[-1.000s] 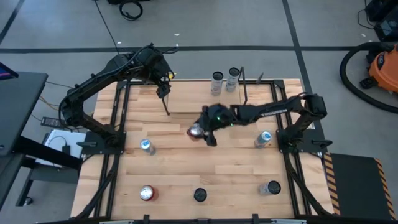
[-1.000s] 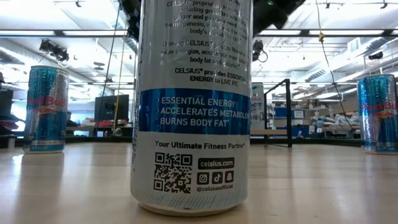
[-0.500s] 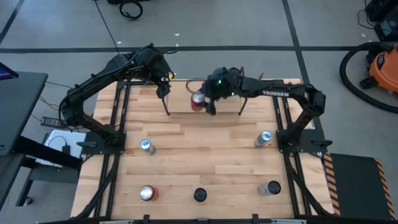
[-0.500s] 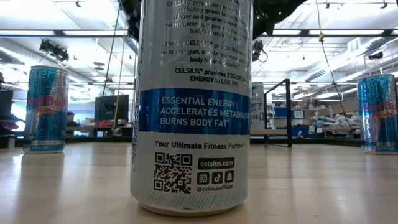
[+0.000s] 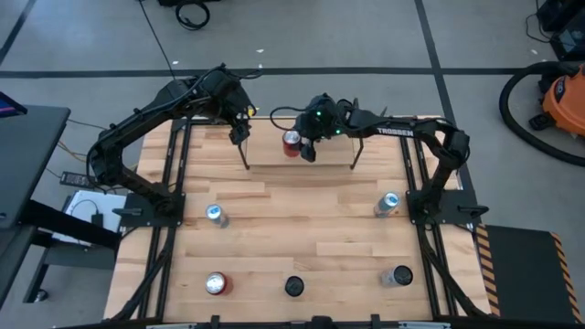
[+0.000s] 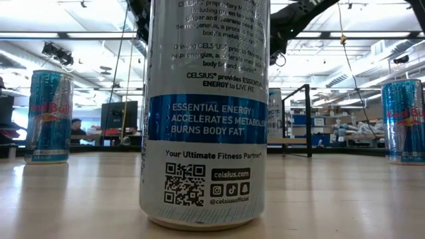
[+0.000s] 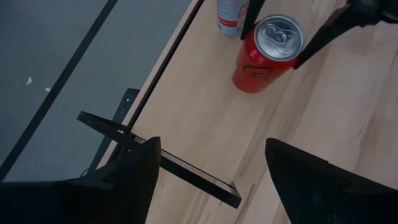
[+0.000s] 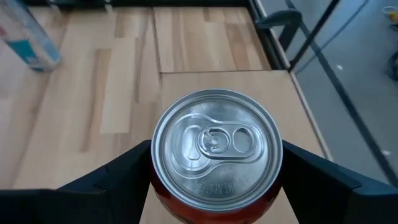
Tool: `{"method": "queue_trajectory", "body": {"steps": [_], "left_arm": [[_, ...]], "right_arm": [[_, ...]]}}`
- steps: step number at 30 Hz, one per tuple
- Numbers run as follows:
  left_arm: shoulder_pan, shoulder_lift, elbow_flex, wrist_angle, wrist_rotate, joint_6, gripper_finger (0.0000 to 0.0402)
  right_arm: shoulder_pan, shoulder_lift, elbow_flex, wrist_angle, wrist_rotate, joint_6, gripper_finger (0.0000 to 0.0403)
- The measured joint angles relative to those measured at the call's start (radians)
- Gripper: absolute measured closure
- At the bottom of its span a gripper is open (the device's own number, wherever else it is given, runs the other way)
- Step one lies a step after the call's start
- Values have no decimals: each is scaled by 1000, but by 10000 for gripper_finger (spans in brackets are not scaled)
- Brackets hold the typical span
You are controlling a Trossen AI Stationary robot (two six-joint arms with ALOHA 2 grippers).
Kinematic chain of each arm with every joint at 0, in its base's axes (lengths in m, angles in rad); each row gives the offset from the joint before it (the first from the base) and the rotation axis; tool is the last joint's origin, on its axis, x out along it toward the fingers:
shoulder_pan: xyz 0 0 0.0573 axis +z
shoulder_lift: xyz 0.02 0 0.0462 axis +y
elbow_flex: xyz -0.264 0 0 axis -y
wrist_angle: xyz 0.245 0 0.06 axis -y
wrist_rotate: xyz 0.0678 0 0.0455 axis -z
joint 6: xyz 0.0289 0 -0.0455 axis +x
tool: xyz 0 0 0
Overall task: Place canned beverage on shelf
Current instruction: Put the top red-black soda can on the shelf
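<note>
Over the shelf (image 5: 302,155), right gripper (image 5: 305,146) (fingers clamped) holds red can (image 5: 292,142).

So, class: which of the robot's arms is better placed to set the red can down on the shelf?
Right. The right gripper already clasps the red aluminium can over the light-wood shelf; the left gripper hovers empty.

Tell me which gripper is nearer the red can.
Right. The right gripper is closed around the red can above the shelf; the left gripper hovers apart, off the shelf's left end.

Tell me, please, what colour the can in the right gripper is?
Red can with a silver top, clearest in the right wrist view.
</note>
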Motion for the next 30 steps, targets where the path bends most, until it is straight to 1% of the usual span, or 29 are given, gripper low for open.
{"method": "queue_trajectory", "body": {"steps": [15,18,20,30], "left_arm": [[0,0,0,1,0,14,111],[0,0,0,1,0,14,111],[0,0,0,1,0,14,111],[0,0,0,1,0,14,111]], "right_arm": [[28,1,-2,1,19,10,87],[37,-3,-4,-4,39,2,87],[40,-10,-7,-18,75,-9,87],[18,-43,-8,-17,83,2,86]]}}
